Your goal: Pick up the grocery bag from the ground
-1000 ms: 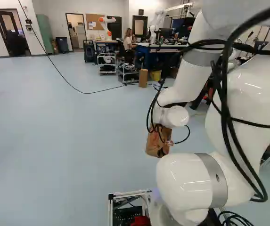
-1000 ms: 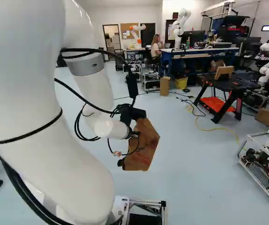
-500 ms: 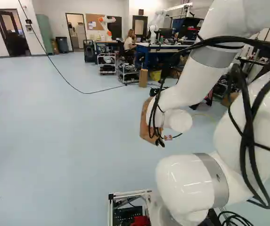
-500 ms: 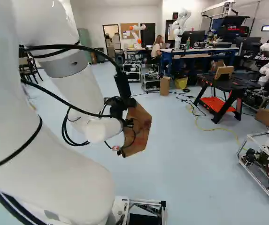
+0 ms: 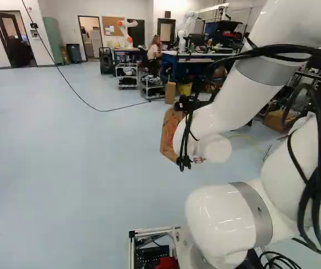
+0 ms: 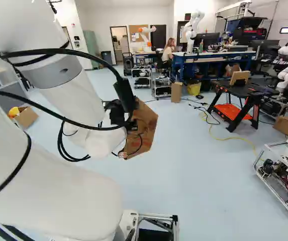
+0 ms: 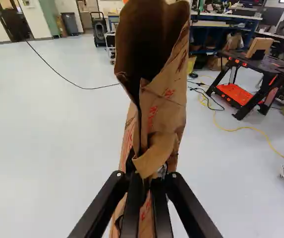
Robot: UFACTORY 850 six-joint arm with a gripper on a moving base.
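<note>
Hand (image 7: 146, 184) is pinching the grocery bag (image 7: 166, 106), fingers drawn in close on crumpled brown paper btwn them, w/ a folded flap lying over the tips. Bag's mouth gapes just ahead of the grip; body runs down past the fingers, tilted per right base view, & looks well clear of the floor (image 7: 57, 129). So grasp = done, & lift prob done too, as far as these views show. What's left, I'd judge: keep the pinch steady, maybe a bit more height, then stop. No set-down asked for. Main risk imo: thin paper tearing or slipping if the arm jerks. Can't tell if anything's inside, so weight unknown. Farther out, yellow cable (image 7: 243, 129) on the floor & black stand w/ orange shelf (image 6: 229, 111), well apart from bag. Beyond, upright carton (image 6: 176, 92) near the blue desk (image 6: 182, 65); none of it blocks the bag
</note>
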